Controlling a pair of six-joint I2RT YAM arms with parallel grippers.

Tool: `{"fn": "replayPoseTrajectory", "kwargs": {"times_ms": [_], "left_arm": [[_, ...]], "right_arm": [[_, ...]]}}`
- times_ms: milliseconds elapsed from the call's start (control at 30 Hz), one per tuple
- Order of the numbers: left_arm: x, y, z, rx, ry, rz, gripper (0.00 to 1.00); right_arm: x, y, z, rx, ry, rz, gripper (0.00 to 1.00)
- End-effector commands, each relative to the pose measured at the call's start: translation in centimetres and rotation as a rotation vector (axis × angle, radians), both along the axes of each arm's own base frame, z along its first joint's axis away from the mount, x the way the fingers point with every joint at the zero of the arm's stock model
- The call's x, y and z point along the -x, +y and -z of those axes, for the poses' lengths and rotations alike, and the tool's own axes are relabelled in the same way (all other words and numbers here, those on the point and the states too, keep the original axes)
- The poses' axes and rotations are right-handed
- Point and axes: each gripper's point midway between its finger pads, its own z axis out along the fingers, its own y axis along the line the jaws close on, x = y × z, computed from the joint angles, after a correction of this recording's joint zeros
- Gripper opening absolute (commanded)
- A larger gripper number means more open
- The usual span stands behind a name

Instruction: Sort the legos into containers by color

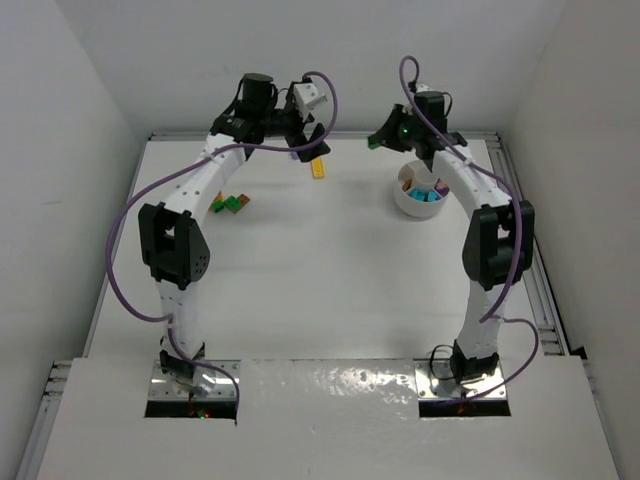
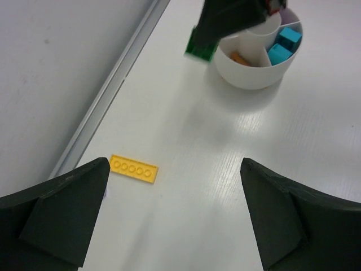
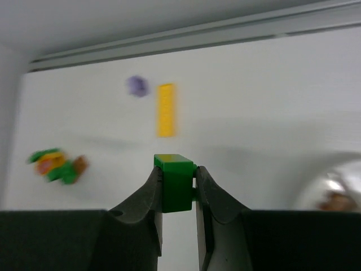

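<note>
White table (image 1: 330, 290): loose bricks (image 1: 230, 204) are waiting at left. Left gripper (image 2: 175, 175) is hovering wide open, empty, over the yellow plate (image 2: 133, 169), likely lining up a pick. Right gripper (image 3: 179, 186) is pinching a green brick (image 3: 174, 166) just beside the dish (image 2: 254, 76), seemingly for dropping in.

The white table (image 1: 330, 290) bears a yellow brick (image 1: 318, 168), a brick cluster (image 1: 230, 204) and the dish (image 1: 418, 210).

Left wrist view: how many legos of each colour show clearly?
Yellow lego: 1
Green lego: 1
Teal legos: 2, in the dish
Orange lego: 1, in the dish
Total: 5
</note>
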Motion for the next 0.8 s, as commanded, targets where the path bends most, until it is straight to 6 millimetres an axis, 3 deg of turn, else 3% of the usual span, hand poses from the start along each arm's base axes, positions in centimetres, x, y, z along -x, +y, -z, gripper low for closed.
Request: {"fn": "replayPoseTrajectory", "kwargs": {"times_ms": [0,33,133,267,500,767], "left_arm": [[-0.7,1.0,0.3,-0.019,0.031,-0.121,1.0],[-0.8,1.3,0.5,-0.025,0.04,-0.142,1.0],[-1.1,2.2,1.2,-0.041,0.067,-0.201,1.0],[-1.5,3.4,2.3,-0.07,0.093,-0.273,1.0],[-1.9,4.5,3.6,-0.092,0.117,-0.349,1.0],[-1.9,4.7,3.6,-0.095,0.117,-0.358,1.0]], "right_arm": [[-0.1,-8.3,-0.9,0.279,-0.005,0.227,0.0],[-0.3,-10.4,-0.5,0.363,0.009,0.303,0.0],[0.1,-13.5,1.1,0.531,0.076,0.368,0.0],[-0.6,-15.8,1.9,0.575,0.085,0.413,0.0],[-2.6,-16.8,3.8,0.571,0.1,0.424,0.0],[-3.4,-17.7,5.9,0.561,0.131,0.439,0.0]]}}
